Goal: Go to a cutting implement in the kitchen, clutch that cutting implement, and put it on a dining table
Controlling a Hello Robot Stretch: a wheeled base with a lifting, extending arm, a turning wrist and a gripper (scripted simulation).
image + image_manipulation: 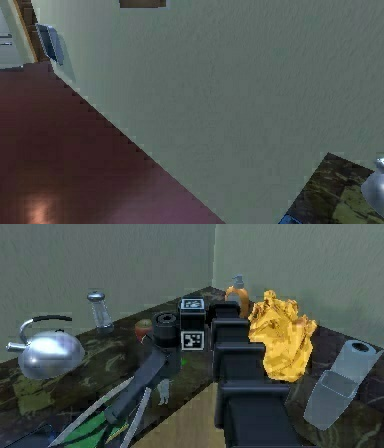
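In the arm side view my arm's dark bar reaches over a dark mottled countertop. The gripper slants down to the left of the two white marker squares. Long thin dark and green shapes, which may be a knife, lie on the counter just past the fingers. I cannot tell whether the gripper holds anything.
On the counter stand a metal kettle, a glass shaker, a small red thing, an orange bottle, a crumpled golden thing and a grey cylinder. The forward view has a pale wall, dark red floor and the counter's corner.
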